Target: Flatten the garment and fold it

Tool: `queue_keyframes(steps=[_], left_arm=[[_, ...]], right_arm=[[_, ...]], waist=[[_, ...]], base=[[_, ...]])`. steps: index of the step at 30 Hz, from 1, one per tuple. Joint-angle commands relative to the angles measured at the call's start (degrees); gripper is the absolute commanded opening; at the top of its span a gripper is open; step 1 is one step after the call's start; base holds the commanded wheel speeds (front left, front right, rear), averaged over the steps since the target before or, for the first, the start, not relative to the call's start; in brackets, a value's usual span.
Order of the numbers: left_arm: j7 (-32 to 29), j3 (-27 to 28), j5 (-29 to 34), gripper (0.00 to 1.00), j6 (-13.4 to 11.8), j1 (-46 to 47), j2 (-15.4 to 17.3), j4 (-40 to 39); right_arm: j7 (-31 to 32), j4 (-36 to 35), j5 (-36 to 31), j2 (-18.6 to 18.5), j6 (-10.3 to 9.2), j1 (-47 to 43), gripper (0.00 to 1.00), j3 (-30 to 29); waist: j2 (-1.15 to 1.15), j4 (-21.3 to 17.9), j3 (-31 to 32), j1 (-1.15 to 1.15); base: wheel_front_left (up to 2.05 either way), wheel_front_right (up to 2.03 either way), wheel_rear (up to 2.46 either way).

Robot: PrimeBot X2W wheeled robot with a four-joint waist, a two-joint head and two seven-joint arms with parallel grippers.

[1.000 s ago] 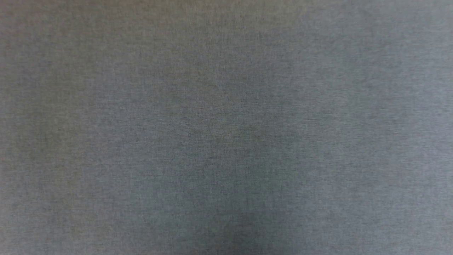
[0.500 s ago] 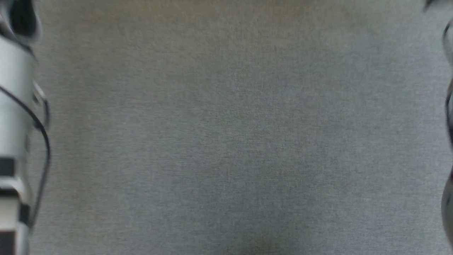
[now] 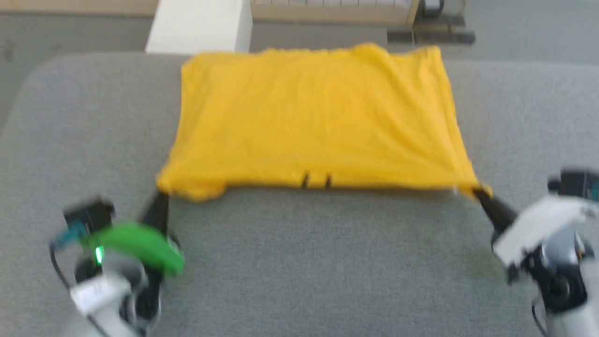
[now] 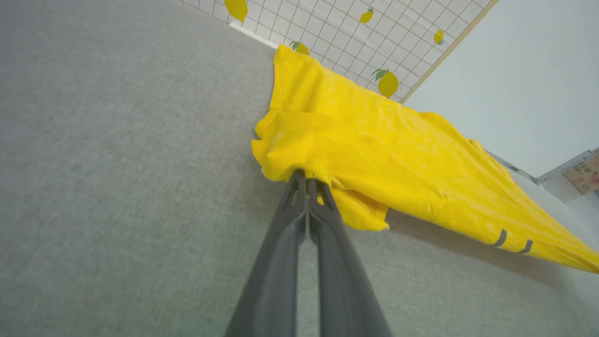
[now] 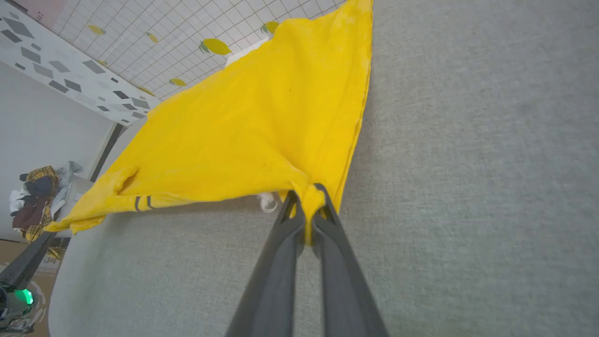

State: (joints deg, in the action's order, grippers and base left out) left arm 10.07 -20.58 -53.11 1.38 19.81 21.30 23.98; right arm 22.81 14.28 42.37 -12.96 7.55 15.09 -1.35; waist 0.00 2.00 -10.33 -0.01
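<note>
Seemingly mid-fold — left gripper (image 3: 160, 195) and right gripper (image 3: 478, 191) each pinch a garment (image 3: 318, 117) corner; next, probably, lay both down evenly.

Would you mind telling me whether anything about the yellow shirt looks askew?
The garment is bunched at its near-left corner, a flap drooping beside the left hand; its near edge stretches taut to the right hand.

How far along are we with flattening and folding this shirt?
Done: the garment lies spread wide on the grey table, few wrinkles. In hand: the left claw and right claw are each shut on a near corner, holding the near edge taut and slightly raised. Left: lay that edge down and make the folds; no compact fold shows yet.
</note>
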Motion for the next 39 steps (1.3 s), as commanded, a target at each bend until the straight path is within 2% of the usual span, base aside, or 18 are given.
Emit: queue_keyframes(steps=[1, 8, 15, 19, 21, 24, 29, 33, 39], left_arm=[[-0.42, 0.17, -1.42, 0.0, -0.83, -3.35, -0.1, -1.45], [-5.31, -0.48, -5.25, 0.0, -5.5, -18.63, 1.12, -9.89], [-10.37, 0.35, -7.1, 0.0, -12.73, -29.73, 5.24, -17.37], [-11.6, 0.89, -7.31, 0.0, -15.92, -33.43, 6.71, -22.12], [-10.88, 1.46, -6.79, 0.0, -16.87, -34.13, 7.19, -24.86], [-10.28, 1.84, -6.04, 0.0, -16.85, -33.41, 7.82, -28.1], [-11.86, 1.21, -3.73, 0.0, -15.9, -26.69, 9.6, -29.86], [-14.04, -0.12, -2.0, 0.0, -14.72, -19.26, 10.03, -27.63], [-14.42, -1.7, -0.25, 0.0, -11.64, -8.87, 8.32, -20.69]], right_arm=[[-0.67, -0.6, -0.01, 0.36, -0.06, -2.46, 0.0, -1.07], [3.61, -4.87, -0.91, 1.0, -0.06, -16.32, 0.0, -2.51], [16.36, -12.88, -0.96, 0.29, -0.06, -27.17, 0.0, -4.26], [23.18, -17.21, -1.51, 0.83, -0.06, -30.41, 0.0, -5.88], [23.96, -19.62, -2.47, 1.72, -0.06, -30.5, 0.0, -7.31], [23.96, -22.22, -3.78, 2.8, -0.06, -28.87, 0.0, -8.27], [24.08, -23.4, -6.09, 2.73, -0.06, -23.39, 0.0, -7.91], [24.65, -22.57, -8.17, 2.37, -0.06, -18.35, 0.0, -7.37], [24.8, -19.04, -11.38, 2.2, -0.06, -11.21, 0.0, -6.77]], waist=[[0.0, 1.47, 7.12, 0.01], [0.0, 2.04, 10.41, 0.01], [0.0, 1.5, 10.91, 0.01], [0.0, 1.04, 10.65, 0.01], [0.0, 0.93, 10.53, 0.01], [0.0, 0.7, 9.99, 0.01], [0.0, 0.65, 8.15, 0.01], [0.0, 0.43, 5.38, 0.01], [0.0, 0.21, -0.22, 0.01]], base=[[0.0, 0.0, 0.0], [0.0, 0.0, 0.0], [0.0, 0.0, 0.0], [0.0, 0.0, 0.0], [0.0, 0.0, 0.0], [0.0, 0.0, 0.0], [0.0, 0.0, 0.0], [0.0, 0.0, 0.0], [0.0, 0.0, 0.0]])
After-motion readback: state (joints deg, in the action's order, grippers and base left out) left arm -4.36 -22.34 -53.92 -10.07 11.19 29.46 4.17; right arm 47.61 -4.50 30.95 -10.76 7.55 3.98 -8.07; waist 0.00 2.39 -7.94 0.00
